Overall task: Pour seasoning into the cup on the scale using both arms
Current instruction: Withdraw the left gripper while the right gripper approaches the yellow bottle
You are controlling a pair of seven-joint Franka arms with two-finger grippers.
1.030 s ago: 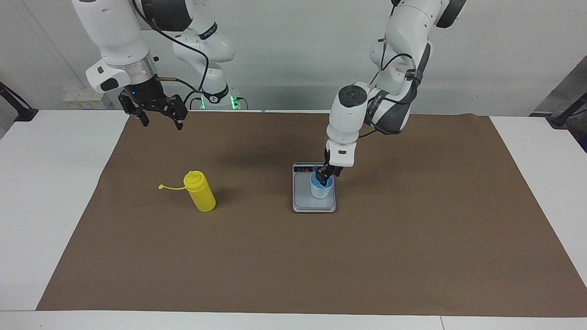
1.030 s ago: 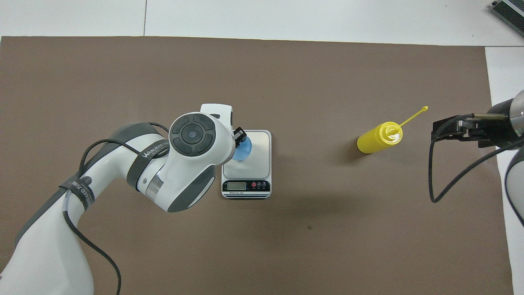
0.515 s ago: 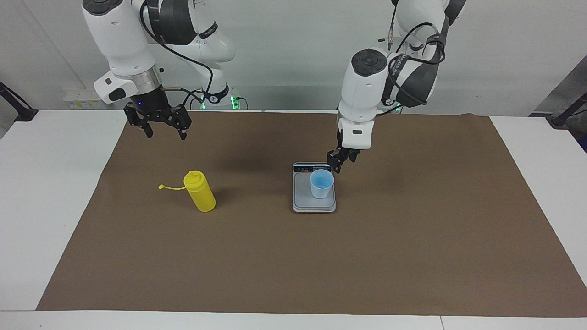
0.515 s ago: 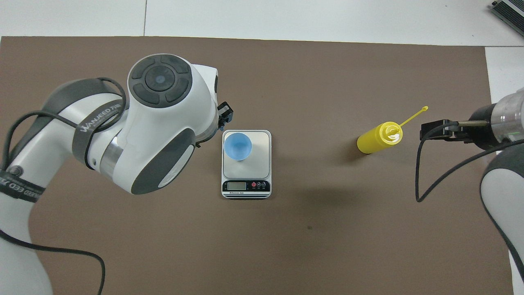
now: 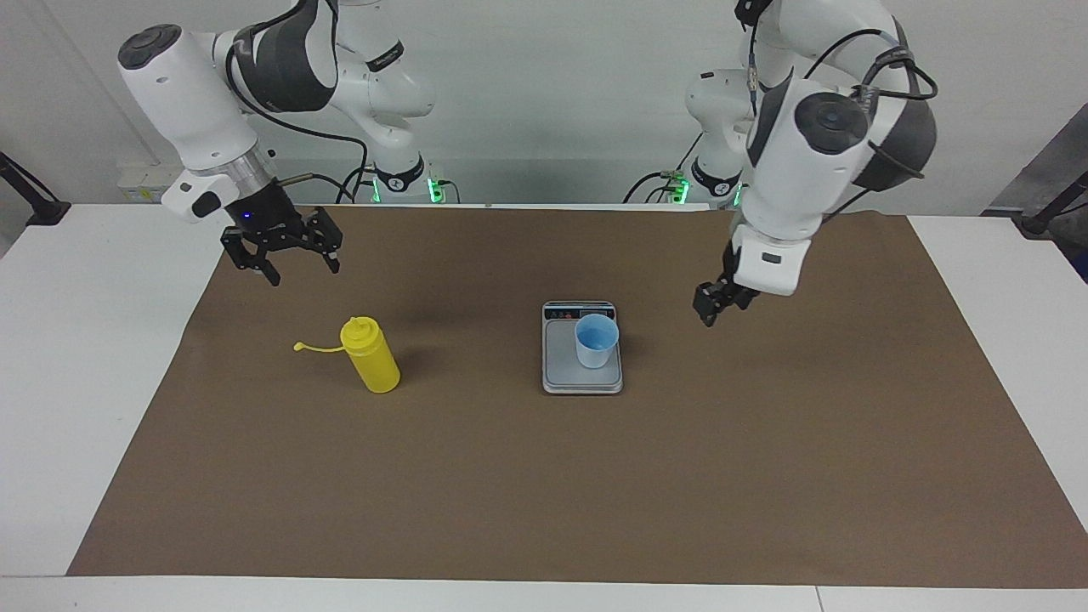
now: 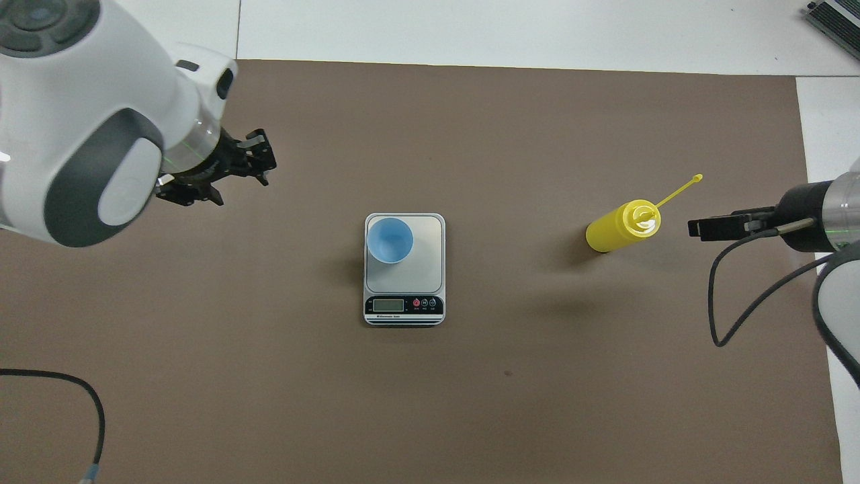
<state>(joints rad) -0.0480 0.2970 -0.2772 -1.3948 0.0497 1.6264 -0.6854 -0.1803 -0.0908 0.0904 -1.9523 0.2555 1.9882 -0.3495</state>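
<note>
The left arm's upper links run off the top and side of the overhead view, so only its bulky white wrist and the left tool [image 6: 222, 171] show there; in the facing view the same left tool [image 5: 712, 306] hangs in the air over bare brown mat, toward the left arm's end of the table, holding nothing. Its fingers are parted, partly open. The right arm is likewise cut by the overhead frame's side edge, and its right tool [image 6: 722, 225] shows there only edge-on as a dark bar. The facing view is clearer: the right tool [image 5: 289, 253] hangs with its fingers spread wide and empty, over the mat near the corner at the robots' edge and the right arm's end.

One of each task thing is present. One seasoning bottle [image 5: 371, 354] stands on the mat toward the right arm's end, untouched, its thin cap strap [image 5: 316, 346] sticking out toward that end. One scale [image 5: 561, 370] sits around the middle of the table [image 5: 85, 357], display strip toward the robots' edge; its digits are too small to read. One cup [image 5: 596, 341] stands upright on the scale's platform, at the side toward the left arm. What the cup contains cannot be made out. Two arms, two tools.
</note>
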